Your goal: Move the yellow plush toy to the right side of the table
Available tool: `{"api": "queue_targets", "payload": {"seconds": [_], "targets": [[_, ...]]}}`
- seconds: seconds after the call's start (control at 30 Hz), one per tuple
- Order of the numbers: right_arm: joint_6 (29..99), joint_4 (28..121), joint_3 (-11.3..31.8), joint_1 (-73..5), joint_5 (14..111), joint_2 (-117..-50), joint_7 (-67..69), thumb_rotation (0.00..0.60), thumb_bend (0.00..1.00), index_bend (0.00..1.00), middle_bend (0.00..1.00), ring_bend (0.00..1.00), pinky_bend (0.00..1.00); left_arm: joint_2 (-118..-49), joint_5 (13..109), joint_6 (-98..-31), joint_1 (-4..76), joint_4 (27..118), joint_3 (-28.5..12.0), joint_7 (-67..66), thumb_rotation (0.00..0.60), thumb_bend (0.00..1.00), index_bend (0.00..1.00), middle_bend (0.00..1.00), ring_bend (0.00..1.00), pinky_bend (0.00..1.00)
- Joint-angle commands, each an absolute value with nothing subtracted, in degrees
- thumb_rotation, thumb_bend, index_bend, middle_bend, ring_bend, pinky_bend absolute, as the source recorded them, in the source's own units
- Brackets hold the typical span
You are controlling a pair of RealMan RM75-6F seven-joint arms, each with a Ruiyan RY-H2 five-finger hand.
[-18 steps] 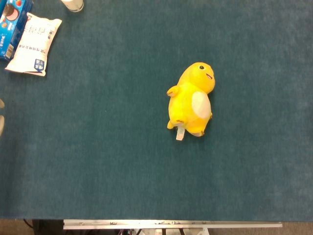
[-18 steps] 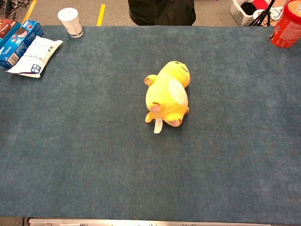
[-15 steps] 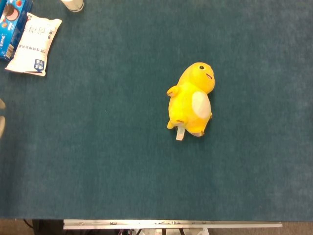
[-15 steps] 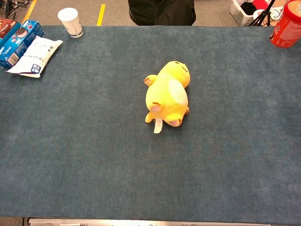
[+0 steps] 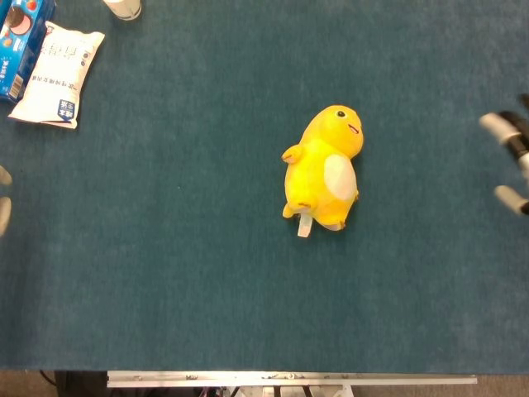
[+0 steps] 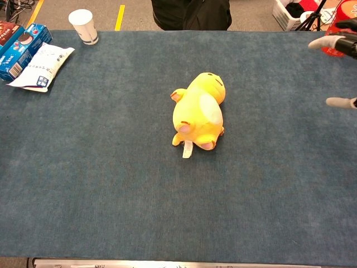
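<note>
The yellow plush toy [image 5: 324, 169] lies on its back in the middle of the blue-green table [image 5: 165, 273], head toward the far side, with a white tag at its feet; the chest view shows the same toy [image 6: 198, 111]. My right hand [image 5: 517, 150] shows at the right edge, well to the right of the toy, fingers [image 5: 496, 122] spread and holding nothing. The chest view shows that hand [image 6: 342, 43] at the far right, above the cloth. Of my left hand [image 5: 3, 194] only two pale fingertips show at the left edge, apart from each other.
At the far left corner lie a white snack packet [image 5: 56, 76], a blue biscuit box [image 6: 22, 49] and a paper cup [image 6: 83, 25]. A red can [image 6: 339, 27] stands at the far right corner, just behind my right hand. The table's metal front rail [image 5: 289, 379] runs along the bottom.
My right hand has come into view from the right edge, fingers spread. The plush toy and the left fingertips have not visibly moved.
</note>
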State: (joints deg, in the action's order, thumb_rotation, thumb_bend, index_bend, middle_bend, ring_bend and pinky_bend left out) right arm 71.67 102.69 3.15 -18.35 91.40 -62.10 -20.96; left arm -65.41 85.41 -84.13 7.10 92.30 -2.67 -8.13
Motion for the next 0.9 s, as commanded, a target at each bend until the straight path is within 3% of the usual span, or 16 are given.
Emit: {"api": "queue_targets", "payload": {"seconds": [0.03,0.37,0.9], "targets": [[67.66,103.77,2.17,-21.91,95.71,-62.99,-20.29,0.600,0.14,0.35,0.25,0.03,0.00,-65.27,85.45,-84.49,6.86,92.46,-2.62,-8.04,0.600,0.39,0.45,0.43,0.33,0.41],[58.73,102.54,-0.89,-27.55,100.51,-68.76,-20.86,0.600,0.14,0.40,0.25,0.03,0.00,-64.22,85.30,-85.98,5.63,92.71,-2.45,-7.07,0.600,0.39,0.45,0.43,0.33,0.42],[59.87,89.06,-1.76,-31.49,108.94,-82.17,-28.73,0.600,0.14,0.45,0.25,0.03,0.00,-64.07,85.27,-86.44,5.18,92.01,-2.63,-5.90,0.600,0.39,0.45,0.43,0.33,0.41]]}}
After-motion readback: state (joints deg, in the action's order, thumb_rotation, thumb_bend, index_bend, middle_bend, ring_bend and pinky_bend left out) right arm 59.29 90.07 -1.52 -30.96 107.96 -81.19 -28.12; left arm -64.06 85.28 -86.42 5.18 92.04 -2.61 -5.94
